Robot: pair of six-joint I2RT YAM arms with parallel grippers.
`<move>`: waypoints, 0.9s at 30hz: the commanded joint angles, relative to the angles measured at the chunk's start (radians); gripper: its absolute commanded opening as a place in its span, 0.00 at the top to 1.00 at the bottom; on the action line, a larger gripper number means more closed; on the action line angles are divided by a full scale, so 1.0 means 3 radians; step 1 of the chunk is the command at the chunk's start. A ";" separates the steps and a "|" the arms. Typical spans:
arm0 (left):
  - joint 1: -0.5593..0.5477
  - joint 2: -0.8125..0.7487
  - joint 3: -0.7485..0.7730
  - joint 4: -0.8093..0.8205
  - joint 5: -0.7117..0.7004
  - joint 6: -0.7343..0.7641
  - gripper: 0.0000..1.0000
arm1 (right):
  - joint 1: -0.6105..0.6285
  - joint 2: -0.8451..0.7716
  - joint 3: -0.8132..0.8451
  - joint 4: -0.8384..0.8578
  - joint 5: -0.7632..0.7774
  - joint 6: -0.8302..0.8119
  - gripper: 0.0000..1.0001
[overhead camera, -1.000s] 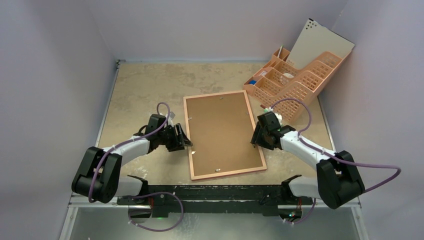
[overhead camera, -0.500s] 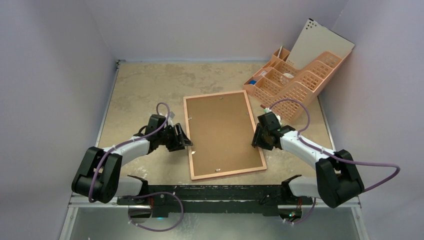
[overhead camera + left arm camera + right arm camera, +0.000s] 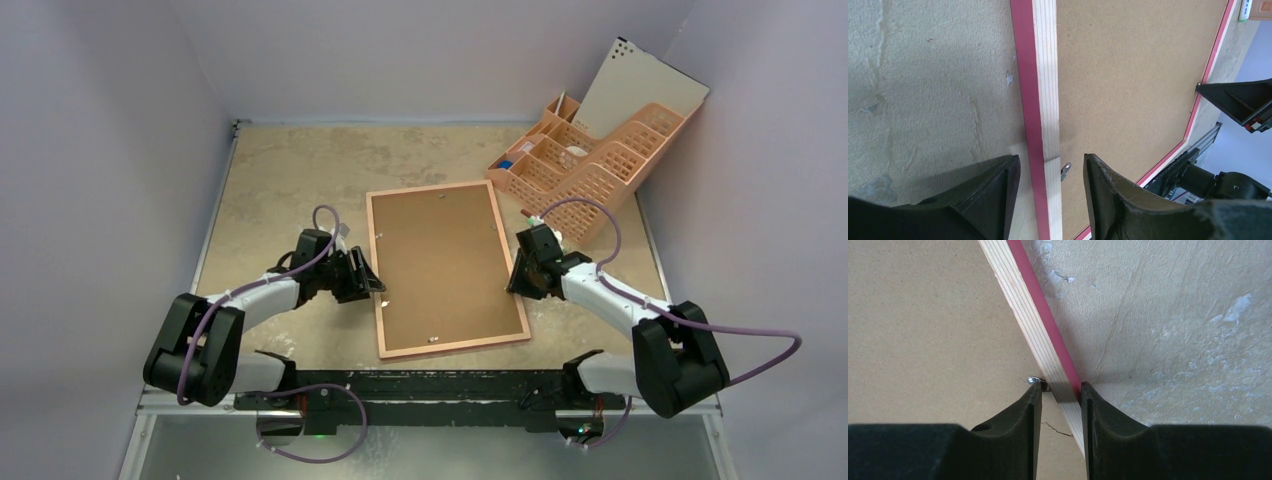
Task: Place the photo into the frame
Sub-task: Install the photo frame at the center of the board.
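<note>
1. The frame lies reverse side up in the middle of the table, with the brown backing board sitting inside its rails. You cannot see the photo in any view. Whether it is already under the board cannot be told.
2. The frame's long axis runs almost straight up and down the top view, with its lower end leaning a little to the right. The two long rails therefore face one arm each.
3. Your left gripper straddles the long rail on the left of the picture, towards its lower half. In the left wrist view there is daylight on both sides of the rail, so it is released and grasps nothing.
4. A small metal tab sits just inside that rail, between the fingers.
5. Your right gripper is on the opposite long rail, roughly level with the left one. In the right wrist view its fingers sit against both sides of the wood, so read it as pinching the frame.
6. Neither arm is nearer, as each is already at its own rail. Any lift probably depends on both grips crossing the rails squarely, because one-sided tension would swing the frame about its long axis.
7. The peach organiser stands near the frame's upper right corner, so watch that side.
</note>
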 commanded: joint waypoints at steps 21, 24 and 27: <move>0.0018 -0.0141 -0.0019 -0.0101 -0.0203 0.0035 0.48 | 0.0017 -0.0303 -0.0218 0.0168 -0.0274 0.0305 0.81; 0.0022 -0.0215 -0.0014 -0.0144 -0.0237 0.0035 0.47 | 0.0017 -0.0371 -0.0279 0.0172 -0.0386 0.0343 0.63; 0.0017 -0.0296 -0.0055 -0.0171 -0.0306 0.0047 0.46 | 0.0016 -0.0412 -0.0345 0.0218 -0.0411 0.0330 0.59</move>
